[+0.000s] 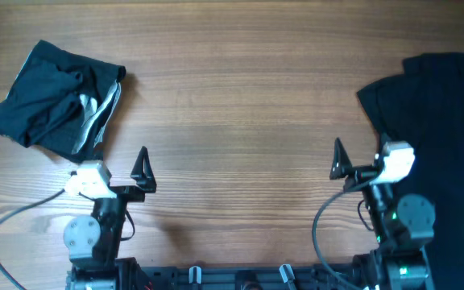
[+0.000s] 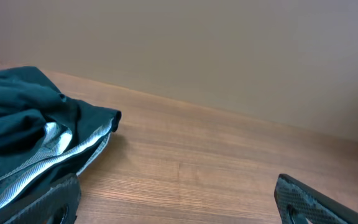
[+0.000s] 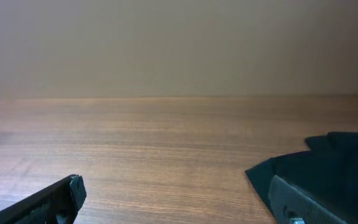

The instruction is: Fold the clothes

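A crumpled dark teal garment (image 1: 55, 101) with a grey striped lining lies at the table's far left; in the left wrist view the teal garment (image 2: 30, 130) sits just ahead of my left finger. A black garment (image 1: 445, 137) is spread at the right edge, and its corner (image 3: 328, 168) shows by my right finger. My left gripper (image 1: 113, 165) (image 2: 179, 202) stands open over bare wood, right beside the teal garment's near corner. My right gripper (image 1: 367, 157) (image 3: 179, 199) is open too, at the black garment's left edge, holding nothing.
The wooden table (image 1: 240, 105) runs between the two garments. Both arm bases and their cables (image 1: 321, 225) sit along the near edge. A plain beige wall (image 2: 229, 50) stands behind the table.
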Action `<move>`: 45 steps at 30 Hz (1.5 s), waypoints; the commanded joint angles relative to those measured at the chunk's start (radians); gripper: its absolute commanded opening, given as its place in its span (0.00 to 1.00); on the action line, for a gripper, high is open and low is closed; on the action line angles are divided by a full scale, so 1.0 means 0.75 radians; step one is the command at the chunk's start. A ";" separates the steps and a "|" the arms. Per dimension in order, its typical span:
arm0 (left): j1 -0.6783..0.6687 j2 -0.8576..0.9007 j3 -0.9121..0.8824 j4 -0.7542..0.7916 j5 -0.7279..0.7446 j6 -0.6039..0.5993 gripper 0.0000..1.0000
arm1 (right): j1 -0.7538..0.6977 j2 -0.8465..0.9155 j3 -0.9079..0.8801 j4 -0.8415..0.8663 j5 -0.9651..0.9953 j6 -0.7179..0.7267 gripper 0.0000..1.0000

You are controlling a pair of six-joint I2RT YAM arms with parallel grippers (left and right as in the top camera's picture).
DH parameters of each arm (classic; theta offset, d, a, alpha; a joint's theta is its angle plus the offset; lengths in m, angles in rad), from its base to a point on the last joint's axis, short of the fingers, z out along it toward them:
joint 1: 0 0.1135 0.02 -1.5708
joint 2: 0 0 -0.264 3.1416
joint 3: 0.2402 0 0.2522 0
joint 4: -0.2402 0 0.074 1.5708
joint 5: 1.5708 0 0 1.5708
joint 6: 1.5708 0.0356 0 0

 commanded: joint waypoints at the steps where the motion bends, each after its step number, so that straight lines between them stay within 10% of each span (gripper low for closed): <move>1: -0.007 0.233 0.173 -0.031 0.017 0.017 1.00 | 0.004 0.293 0.242 -0.103 0.044 0.020 1.00; 13: -0.007 1.294 0.971 -0.615 0.128 0.022 1.00 | -0.006 1.162 0.846 -0.595 0.023 -0.078 1.00; 22: -0.007 1.308 0.974 -0.559 0.212 0.022 1.00 | -0.361 1.242 0.858 -0.589 0.486 0.352 1.00; 30: -0.007 1.308 0.974 -0.558 0.212 0.022 1.00 | -0.734 1.651 0.858 -0.511 0.233 0.384 0.95; 45: -0.007 1.308 0.974 -0.518 0.208 0.022 1.00 | -0.753 1.701 0.858 -0.511 0.039 0.536 0.96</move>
